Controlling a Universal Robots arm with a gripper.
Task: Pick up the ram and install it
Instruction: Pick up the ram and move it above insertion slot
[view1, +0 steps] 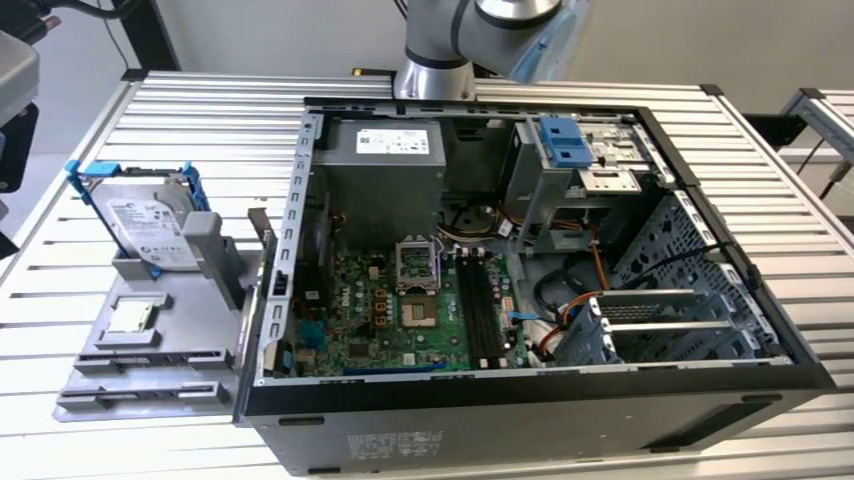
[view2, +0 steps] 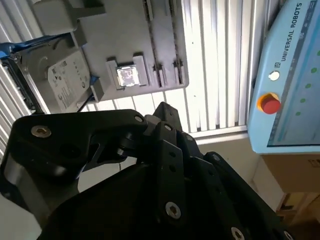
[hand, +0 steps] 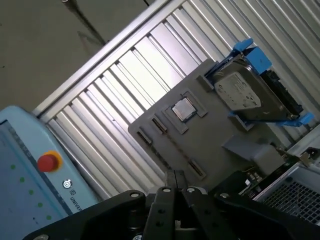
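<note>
My gripper (hand: 175, 173) is pressed together, holding nothing, above the gray tray (hand: 212, 132). In the exterior view that tray sits at nine o'clock from the computer case (view1: 534, 420)

Open computer case (view1: 534, 425), motherboard (view1: 358, 300) inside, hard drive (view1: 140, 215) on grey tray (view1: 187, 335)

Arm (view1: 441, 40) high — fingers (hand: 170, 180) together

**Robotics laboratory bench.** The setting is indicated by a slatted aluminium table (view1: 200, 120), an opened computer case (view1: 534, 420), a grey parts fixture (view1: 187, 335), and a teach pendant (hand: 25, 200) with a red stop button (hand: 49, 162).
</note>
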